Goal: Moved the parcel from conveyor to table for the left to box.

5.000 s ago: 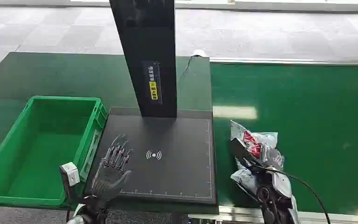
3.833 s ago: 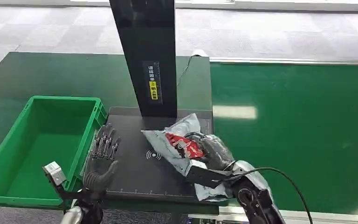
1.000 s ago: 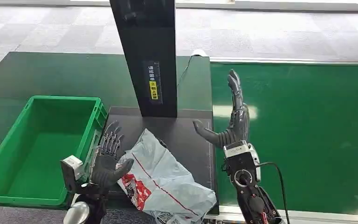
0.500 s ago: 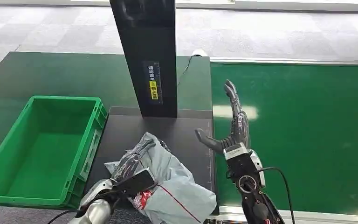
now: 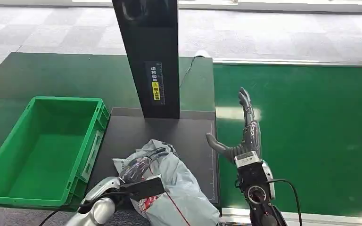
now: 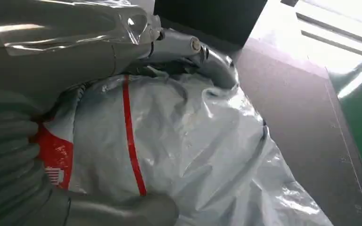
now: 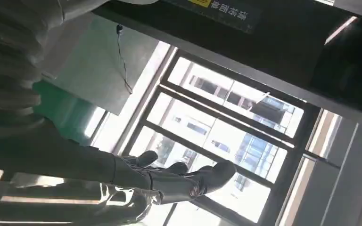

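Note:
The parcel, a crumpled grey plastic bag with a red stripe and red print, lies on the front part of the black scanner pad. My left hand grips it from the left side. In the left wrist view its fingers curl over the parcel and its thumb presses in from the opposite side. My right hand is raised upright over the pad's right edge, open and holding nothing. The right wrist view shows its fingers stretched out against windows.
A green crate stands left of the pad. A tall black scanner column rises behind the pad. The green conveyor belt runs to the right, with a metal rail along its front.
My left hand has turned in from beside the crate and closed around the parcel, bunching it up. My right hand has opened and risen.

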Controlling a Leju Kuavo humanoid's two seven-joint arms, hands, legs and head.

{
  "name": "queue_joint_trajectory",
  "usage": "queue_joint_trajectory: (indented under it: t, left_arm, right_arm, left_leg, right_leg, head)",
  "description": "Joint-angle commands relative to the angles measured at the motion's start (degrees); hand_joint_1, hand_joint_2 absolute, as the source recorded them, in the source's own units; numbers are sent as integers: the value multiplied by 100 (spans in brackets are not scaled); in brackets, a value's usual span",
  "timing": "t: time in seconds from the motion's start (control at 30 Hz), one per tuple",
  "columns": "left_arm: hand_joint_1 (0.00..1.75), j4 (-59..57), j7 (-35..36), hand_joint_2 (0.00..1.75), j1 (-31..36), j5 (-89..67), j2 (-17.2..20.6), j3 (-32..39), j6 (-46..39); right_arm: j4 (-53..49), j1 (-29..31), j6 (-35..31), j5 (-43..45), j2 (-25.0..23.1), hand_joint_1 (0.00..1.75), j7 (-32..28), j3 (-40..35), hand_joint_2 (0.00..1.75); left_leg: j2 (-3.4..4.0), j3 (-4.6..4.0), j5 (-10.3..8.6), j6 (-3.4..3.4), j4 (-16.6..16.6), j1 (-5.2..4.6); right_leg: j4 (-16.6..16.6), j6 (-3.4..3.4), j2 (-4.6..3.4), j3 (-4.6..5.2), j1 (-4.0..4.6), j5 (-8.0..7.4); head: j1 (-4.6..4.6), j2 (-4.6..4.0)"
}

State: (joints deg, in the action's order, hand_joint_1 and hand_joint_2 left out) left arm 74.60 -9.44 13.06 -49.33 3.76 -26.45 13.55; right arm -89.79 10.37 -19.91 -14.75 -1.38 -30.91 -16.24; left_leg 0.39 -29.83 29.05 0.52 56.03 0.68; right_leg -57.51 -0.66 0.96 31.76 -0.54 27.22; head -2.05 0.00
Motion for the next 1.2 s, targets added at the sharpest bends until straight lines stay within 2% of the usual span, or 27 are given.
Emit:
queue_joint_trajectory:
  t: [0.03, 0.3, 0.47, 0.57, 0.63, 0.73, 0.83, 1.03, 1.13, 1.2]
  left_arm:
    - [175, -649, 59, 175, 88, -46, 54, -327, 49]
    - [175, -546, -79, 175, 87, 164, 12, -211, -63]
    - [175, -165, -527, 175, 64, 729, -65, 120, -500]
    - [175, 231, -1037, 175, 5, 1071, -81, 361, -1115]
    - [175, 879, -1738, 175, -146, 1503, -76, 531, -1687]
    - [175, 1706, -2073, 175, -307, 1574, 48, 660, -2264]
    - [175, 2365, -2503, 175, -497, 1064, 112, 811, -3396]
    - [175, 3046, -2592, 175, -672, 555, 123, 1262, -4816]
    - [175, 3123, -2484, 175, -644, 531, 137, 1394, -5013]
    - [175, 3098, -2186, 175, -607, 598, 128, 1814, -5237]
  right_arm:
    - [-31, -81, -31, -4, 8, 0, 34, 182, 175]
    - [-80, -154, -34, -11, 1, 0, 44, 251, 175]
    - [-174, -242, -19, -7, 8, 0, 37, 294, 175]
    - [-250, -301, -21, 16, 27, 0, 24, 339, 175]
    - [-339, -376, -12, 67, 56, 0, -12, 383, 175]
    - [-421, -469, -35, 149, 103, 0, -79, 428, 175]
    - [-410, -502, -51, 218, 119, 0, -140, 450, 175]
    - [-333, -497, -43, 278, 147, 0, -200, 456, 175]
    - [-289, -494, -44, 295, 145, 0, -230, 445, 175]
    - [-232, -461, -79, 288, 109, 0, -249, 425, 175]
  left_leg:
    - [0, 7, -5, -3, -9, -4]
    - [4, 11, -11, -2, -18, -3]
    - [0, 6, -7, -3, -8, 0]
    - [3, 3, -2, -2, -1, 2]
    - [2, -9, -2, -2, 4, 3]
    - [2, -22, -2, -3, 7, 5]
    - [5, -19, 1, -2, 6, 5]
    - [10, -22, 0, -1, 3, 4]
    - [7, -20, -1, -1, 2, 3]
    - [8, -26, -6, -3, -1, 4]
  right_leg:
    - [7, 1, -7, -5, -3, -5]
    - [16, 4, -15, -5, -2, -13]
    - [8, 3, -8, -2, 1, -8]
    - [2, 2, -9, 1, 2, -4]
    - [-1, 2, -7, 13, 3, -4]
    - [-1, 3, -10, 26, 6, -5]
    - [-2, 3, -12, 23, 6, -2]
    - [-1, 3, -16, 28, 6, -4]
    - [0, 3, -12, 26, 4, -3]
    - [3, 5, -20, 32, 6, -11]
  head:
    - [-2, 0]
    - [-2, 0]
    - [0, 0]
    - [0, 0]
    - [0, 0]
    - [-2, 0]
    - [-2, 0]
    - [-2, 0]
    - [0, 0]
    - [-2, 0]
